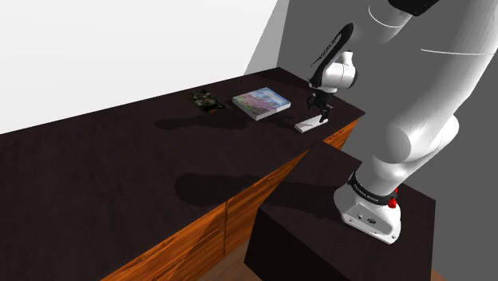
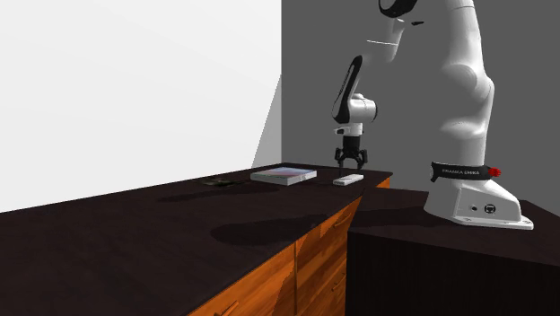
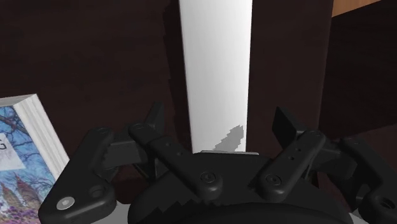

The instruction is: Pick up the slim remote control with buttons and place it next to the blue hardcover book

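Observation:
The remote (image 1: 310, 124) is a slim plain white slab lying flat on the dark counter (image 1: 120, 168), just to the shoulder view's right of the book (image 1: 261, 102). The book has white page edges and a blue-purple pictured cover. My gripper (image 1: 319, 112) hangs just above the remote's end, open. In the wrist view the remote (image 3: 215, 70) runs out from between the fingers (image 3: 156, 121), which stand apart on either side without touching it. The book's corner (image 3: 25, 146) lies beside it. The second exterior view has the gripper (image 2: 350, 164) over the remote (image 2: 346, 179), close to the book (image 2: 284, 175).
A small dark patterned object (image 1: 206, 100) lies on the counter beyond the book. The remote sits near the counter's corner and front edge, above orange wooden drawer fronts (image 1: 239, 215). The dark stand (image 1: 335, 239) adjoins that corner. A white wall runs behind the counter.

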